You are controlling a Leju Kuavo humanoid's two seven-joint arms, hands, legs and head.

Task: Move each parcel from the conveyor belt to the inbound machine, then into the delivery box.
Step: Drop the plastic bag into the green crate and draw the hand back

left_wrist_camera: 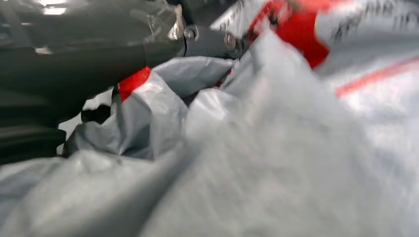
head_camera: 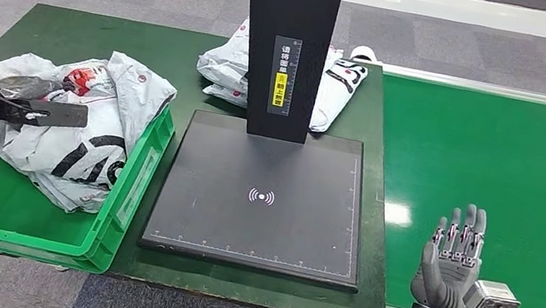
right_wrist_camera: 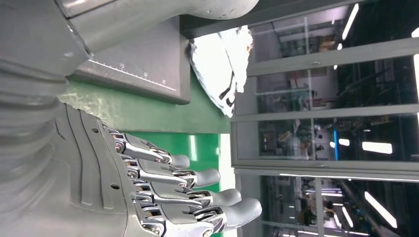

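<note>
A grey parcel (head_camera: pixel 83 143) lies in the green delivery box (head_camera: pixel 32 223) just left of the inbound machine (head_camera: pixel 263 194), with the robot's left hand (head_camera: pixel 26 108) among its folds.

The left hand's dark fingers rest on the crumpled bag, but whether they pinch the plastic cannot be told; the left wrist view is blurred grey film with red print. A second parcel (head_camera: pixel 332 80) lies on the green worktop (head_camera: pixel 63 35) behind the machine, partly hidden by its black post (head_camera: pixel 289 39). To the machine's right, the right hand (head_camera: pixel 451 263) hangs upright over the near edge of the conveyor belt (head_camera: pixel 517 178), fingers straight and apart, holding nothing. The machine's dark plate is bare around its white scan mark.
</note>
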